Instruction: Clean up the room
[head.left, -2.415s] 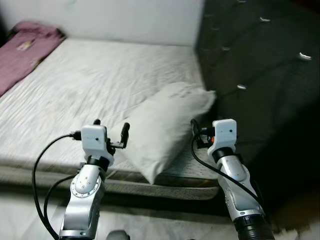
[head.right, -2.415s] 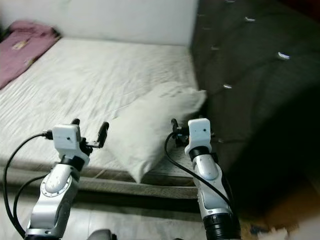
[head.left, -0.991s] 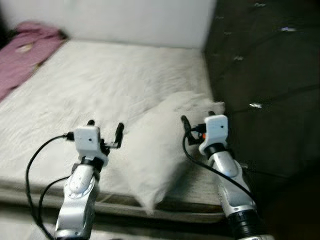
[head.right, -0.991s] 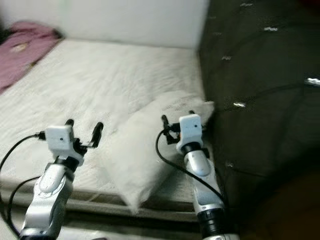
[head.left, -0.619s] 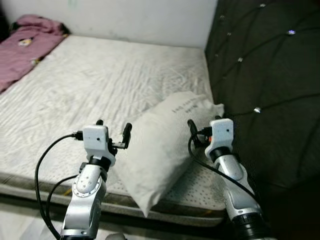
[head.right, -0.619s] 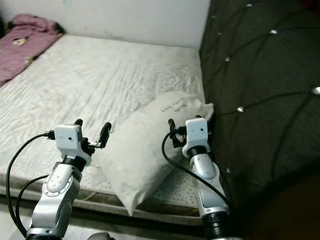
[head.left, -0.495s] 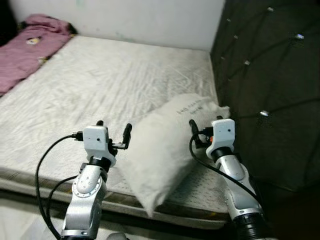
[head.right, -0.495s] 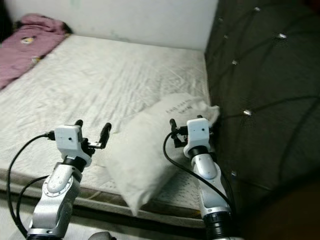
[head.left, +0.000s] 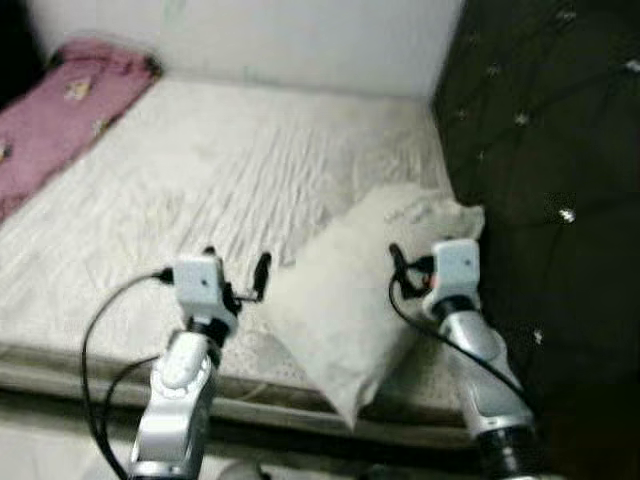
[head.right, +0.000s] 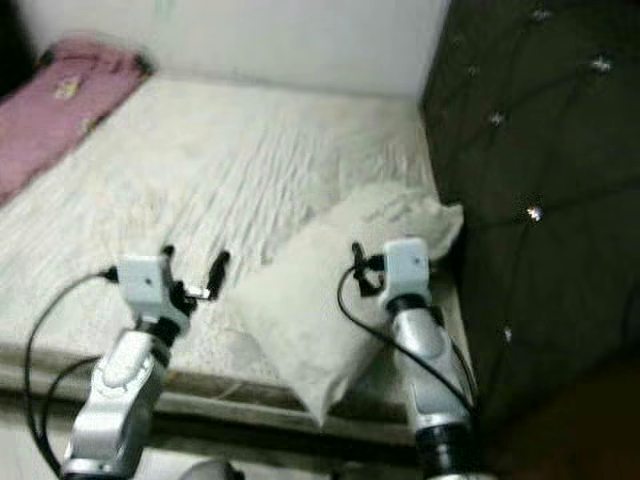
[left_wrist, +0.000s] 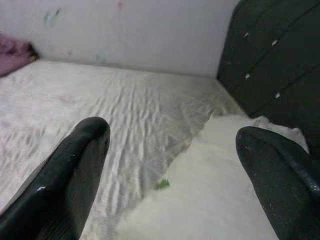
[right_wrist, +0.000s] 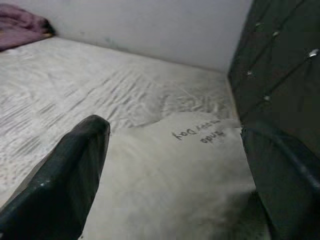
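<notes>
A white pillow (head.left: 350, 300) lies slanted on the bare mattress (head.left: 190, 170), near its front edge and close to the dark headboard (head.left: 550, 150). My left gripper (head.left: 237, 262) is raised just left of the pillow, open and holding nothing. On the pillow's right side my right gripper (head.left: 415, 262) hovers open as well. In the left wrist view the two black fingers (left_wrist: 65, 175) frame the pillow's near edge (left_wrist: 220, 200). The right wrist view shows wide-spread fingers (right_wrist: 65, 175) over the pillow (right_wrist: 170, 195), with its printed writing (right_wrist: 200, 136) facing me.
A pink blanket (head.left: 60, 110) is bunched at the mattress's far left corner. A white wall (head.left: 300, 40) runs behind the bed. The dark tufted headboard fills the right side. The mattress front edge (head.left: 100, 365) is right below my arms.
The whole picture has shifted and blurred, so the camera has moved and the bed looks a little nearer. Both grippers keep the same raised, open pose beside the pillow.
</notes>
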